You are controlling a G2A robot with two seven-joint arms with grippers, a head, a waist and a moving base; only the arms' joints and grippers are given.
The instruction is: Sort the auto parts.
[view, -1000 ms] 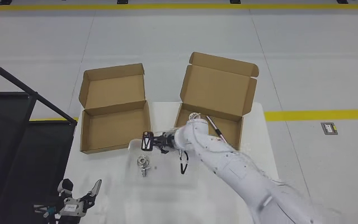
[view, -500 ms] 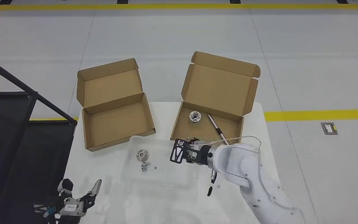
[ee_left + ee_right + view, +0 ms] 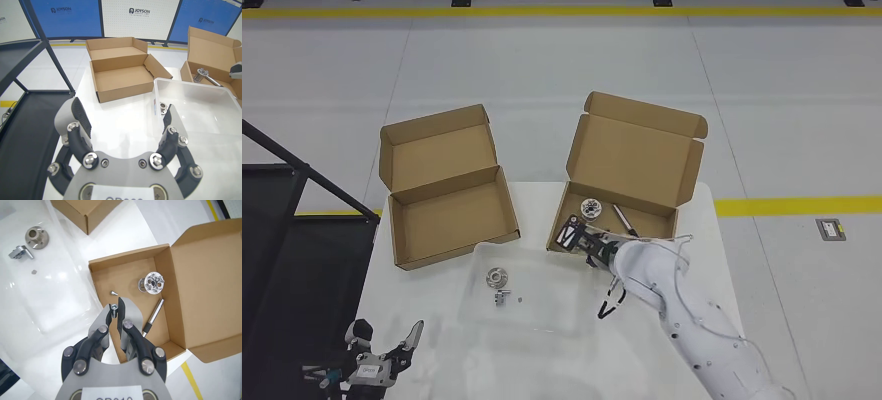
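- The right gripper [image 3: 114,313] clamps a small silver bolt [image 3: 114,309] above the open brown cardboard box [image 3: 128,254].
- Judged a drop-off step; the next move calls for lowering and letting go.
- The left gripper [image 3: 122,108] hangs spread, empty.

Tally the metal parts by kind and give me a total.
Bolts: 2, a held bolt in the right gripper and a loose bolt in the right box.
Rods: 1, the rod in that box.
Hubs: 2, the toothed hub in that box and the flanged hub in the tray.
Brackets: 1, the bracket in the tray.
Total: 6, not counting a tiny speck.
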